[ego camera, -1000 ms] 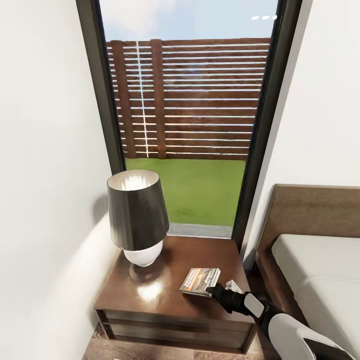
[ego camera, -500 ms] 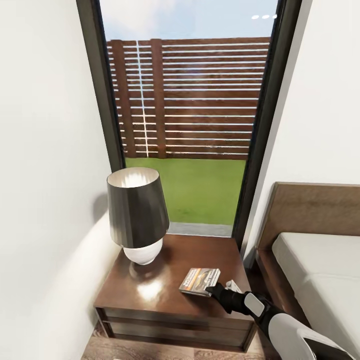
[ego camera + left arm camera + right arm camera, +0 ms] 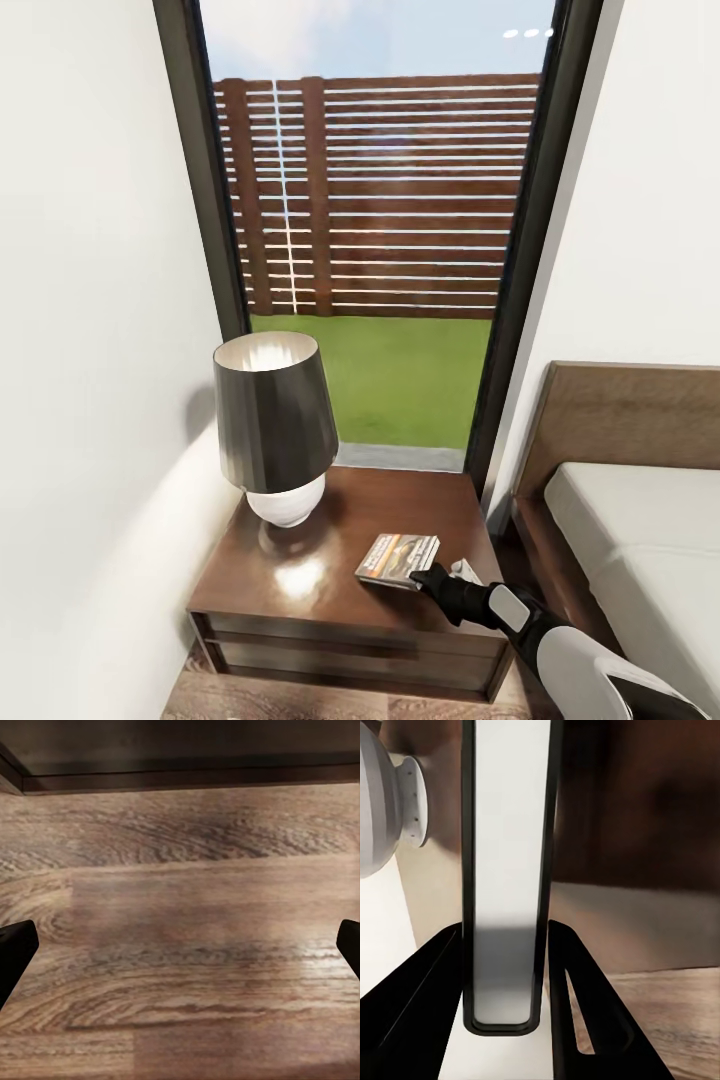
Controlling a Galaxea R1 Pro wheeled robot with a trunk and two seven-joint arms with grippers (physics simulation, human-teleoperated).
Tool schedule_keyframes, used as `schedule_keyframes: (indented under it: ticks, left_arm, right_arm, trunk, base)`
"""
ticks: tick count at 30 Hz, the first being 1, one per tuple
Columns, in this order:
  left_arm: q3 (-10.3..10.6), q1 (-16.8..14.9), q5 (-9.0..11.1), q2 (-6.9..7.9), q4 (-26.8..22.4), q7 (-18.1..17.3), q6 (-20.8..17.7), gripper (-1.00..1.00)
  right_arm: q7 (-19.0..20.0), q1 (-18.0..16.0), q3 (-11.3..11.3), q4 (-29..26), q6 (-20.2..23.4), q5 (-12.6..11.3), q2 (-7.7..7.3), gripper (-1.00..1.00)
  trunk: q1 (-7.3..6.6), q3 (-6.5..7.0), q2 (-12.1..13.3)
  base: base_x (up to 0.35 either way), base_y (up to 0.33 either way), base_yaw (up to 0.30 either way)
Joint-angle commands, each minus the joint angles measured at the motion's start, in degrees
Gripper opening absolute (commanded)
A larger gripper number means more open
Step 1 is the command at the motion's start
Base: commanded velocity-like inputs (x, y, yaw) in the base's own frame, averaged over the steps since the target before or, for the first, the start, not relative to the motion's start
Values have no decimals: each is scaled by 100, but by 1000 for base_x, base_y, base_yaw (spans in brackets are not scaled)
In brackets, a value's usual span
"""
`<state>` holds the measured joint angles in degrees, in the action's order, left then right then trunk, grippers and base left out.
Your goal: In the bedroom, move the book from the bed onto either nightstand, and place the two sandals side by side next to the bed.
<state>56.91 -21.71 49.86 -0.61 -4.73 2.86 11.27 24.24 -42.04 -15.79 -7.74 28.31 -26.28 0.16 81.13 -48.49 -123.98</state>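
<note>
Resting the book (image 3: 398,560) flat near the front right corner of the nightstand (image 3: 330,590), the right pincer (image 3: 422,576) grips its edge between both fingers. A clean release probably means opening wide, then backing off level, clear of the lamp (image 3: 272,430). The left pincer (image 3: 180,945) hangs open above wooden floor (image 3: 180,870).

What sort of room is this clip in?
Most likely a bedroom: a bed with a wooden headboard, a nightstand beside it carrying a lamp, and a tall window onto a garden.
</note>
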Motion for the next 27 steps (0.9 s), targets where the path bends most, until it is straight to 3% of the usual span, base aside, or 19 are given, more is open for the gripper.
schedule_keyframes:
  ticks: [1,27]
  left_arm:
    - [49,-4,24,0,-2,30,15,100]
    - [49,0,24,0,-2,30,15,100]
  right_arm:
    - [-95,3,102,19,-11,229,1,-100]
    - [-102,3,101,19,-10,229,1,-100]
  trunk:
    - [0,-7,-1]
    - [0,-7,-1]
  base:
    - [0,0,0]
    - [0,0,0]
